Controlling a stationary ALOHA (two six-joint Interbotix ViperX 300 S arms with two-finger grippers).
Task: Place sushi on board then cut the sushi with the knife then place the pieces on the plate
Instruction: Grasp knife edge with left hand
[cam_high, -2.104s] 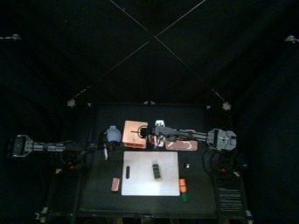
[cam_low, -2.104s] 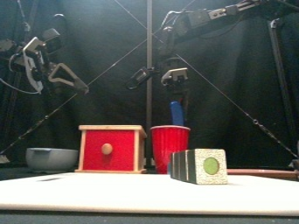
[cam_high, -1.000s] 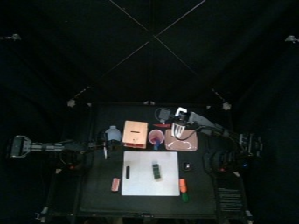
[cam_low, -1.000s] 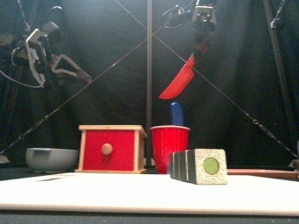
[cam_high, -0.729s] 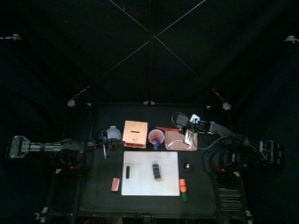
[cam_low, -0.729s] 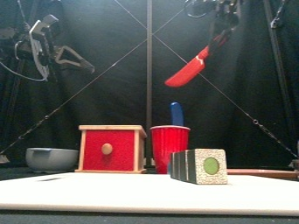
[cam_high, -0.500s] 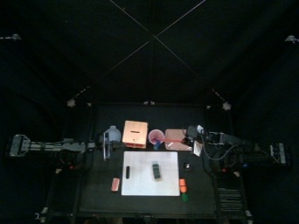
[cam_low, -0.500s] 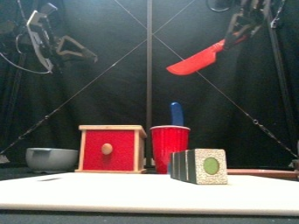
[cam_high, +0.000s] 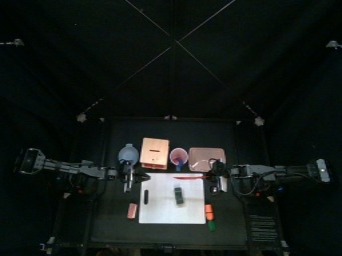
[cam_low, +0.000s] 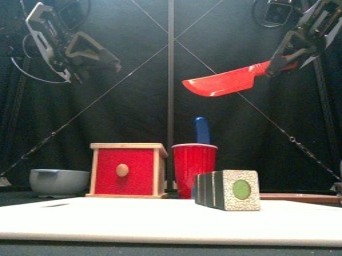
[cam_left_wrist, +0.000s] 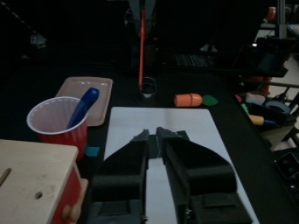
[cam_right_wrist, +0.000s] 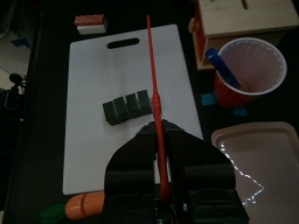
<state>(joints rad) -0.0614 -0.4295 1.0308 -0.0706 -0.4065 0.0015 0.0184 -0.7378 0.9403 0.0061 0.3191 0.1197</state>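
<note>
The dark green sushi roll (cam_high: 178, 194) lies whole on the white cutting board (cam_high: 158, 205); in the front view the sushi roll (cam_low: 227, 190) stands near. My right gripper (cam_high: 218, 176) is shut on the handle of the red knife (cam_low: 230, 79), which is held about level, high over the board, blade pointing left. In the right wrist view the red knife (cam_right_wrist: 153, 83) runs over the sushi roll (cam_right_wrist: 128, 107). My left gripper (cam_left_wrist: 158, 137) hangs over the board's left end, jaws close together with nothing between them. The pink plate (cam_high: 206, 158) lies behind the board.
Behind the board stand a wooden box with a red drawer front (cam_low: 128, 170), a red cup (cam_low: 195, 166) holding a blue knife (cam_low: 203, 130), and a blue-grey bowl (cam_low: 59, 181). Small toy foods lie left (cam_high: 131, 209) and right (cam_high: 210, 211) of the board.
The right gripper lifted the red knife out of the cup, swung it right, then brought it level over the board. The left arm rose and moved toward the board.
</note>
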